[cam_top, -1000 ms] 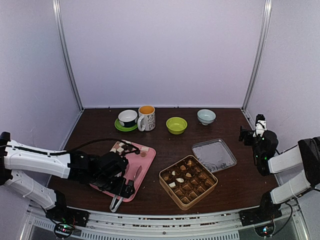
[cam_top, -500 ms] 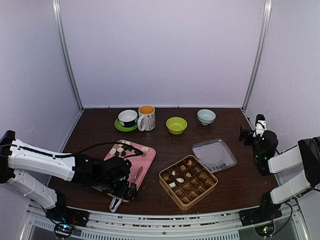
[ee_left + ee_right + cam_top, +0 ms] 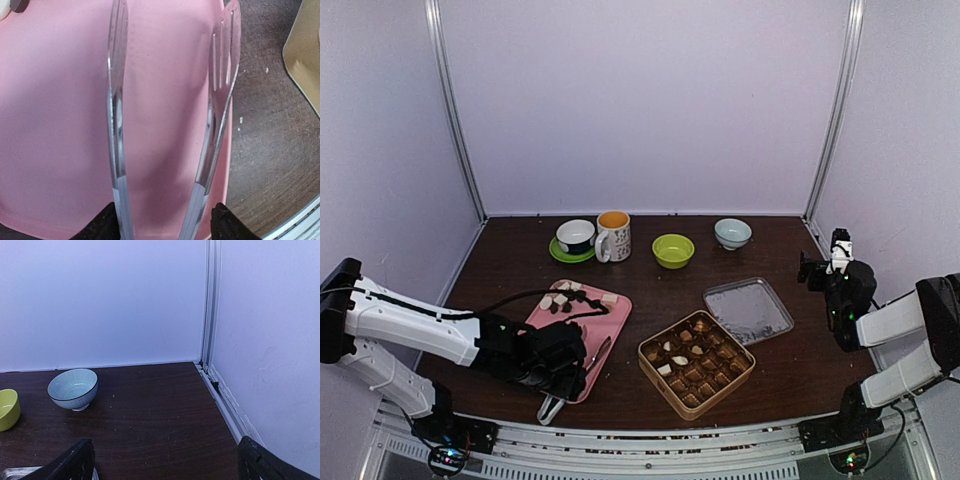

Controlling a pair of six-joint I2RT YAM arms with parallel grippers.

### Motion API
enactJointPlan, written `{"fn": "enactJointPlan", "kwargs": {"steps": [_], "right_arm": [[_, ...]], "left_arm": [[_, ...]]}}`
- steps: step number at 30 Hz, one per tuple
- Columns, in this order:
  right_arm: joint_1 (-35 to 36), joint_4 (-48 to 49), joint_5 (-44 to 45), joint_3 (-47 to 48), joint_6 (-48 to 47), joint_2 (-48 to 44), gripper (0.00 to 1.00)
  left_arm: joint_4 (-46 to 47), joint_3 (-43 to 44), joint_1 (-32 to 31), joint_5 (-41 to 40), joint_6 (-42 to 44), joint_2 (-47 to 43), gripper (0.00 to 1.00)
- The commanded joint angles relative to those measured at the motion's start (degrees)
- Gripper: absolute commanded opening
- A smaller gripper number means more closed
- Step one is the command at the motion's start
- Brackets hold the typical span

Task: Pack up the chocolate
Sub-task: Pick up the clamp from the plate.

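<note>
Several small pieces of chocolate (image 3: pixel 565 300) lie at the far end of a pink tray (image 3: pixel 610 320), and more fill the gold tin (image 3: pixel 695 362). Metal tongs (image 3: pixel 592 357) rest along the tray's right side. My left gripper (image 3: pixel 572 378) is low over the tray's near end. In the left wrist view its jaws (image 3: pixel 165 227) straddle the two arms of the tongs (image 3: pixel 116 125), which stay splayed; the left finger touches one arm, the right finger stands a hair off the other. My right gripper (image 3: pixel 825 265) hovers open and empty at the right edge (image 3: pixel 165 465).
A square metal lid (image 3: pixel 748 310) lies right of the tin. Along the back stand a cup on a green saucer (image 3: pixel 576 237), a mug (image 3: pixel 613 236), a green bowl (image 3: pixel 673 250) and a blue-white bowl (image 3: pixel 73 388). Walls enclose the table.
My left gripper has dropped a little over the tongs, and its jaws have narrowed around them. The right arm has not moved.
</note>
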Motion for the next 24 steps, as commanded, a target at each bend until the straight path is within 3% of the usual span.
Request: {"fn": "enactJointPlan", "kwargs": {"steps": [1, 16, 21, 24], "right_arm": [[-0.1, 0.8, -0.3, 0.8, -0.3, 0.1, 1.0], [-0.1, 0.8, -0.3, 0.8, -0.3, 0.1, 1.0], [-0.1, 0.8, -0.3, 0.8, -0.3, 0.1, 1.0], [-0.1, 0.8, -0.3, 0.8, -0.3, 0.1, 1.0]], "left_arm": [[0.7, -1.0, -0.3, -2.8, -1.3, -0.3, 0.58], [3.1, -2.7, -0.4, -2.4, -2.0, 3.1, 0.58], [-0.1, -0.8, -0.8, -3.8, -1.3, 2.1, 0.4], [-4.6, 1.5, -1.2, -6.0, -0.6, -0.8, 0.38]]}}
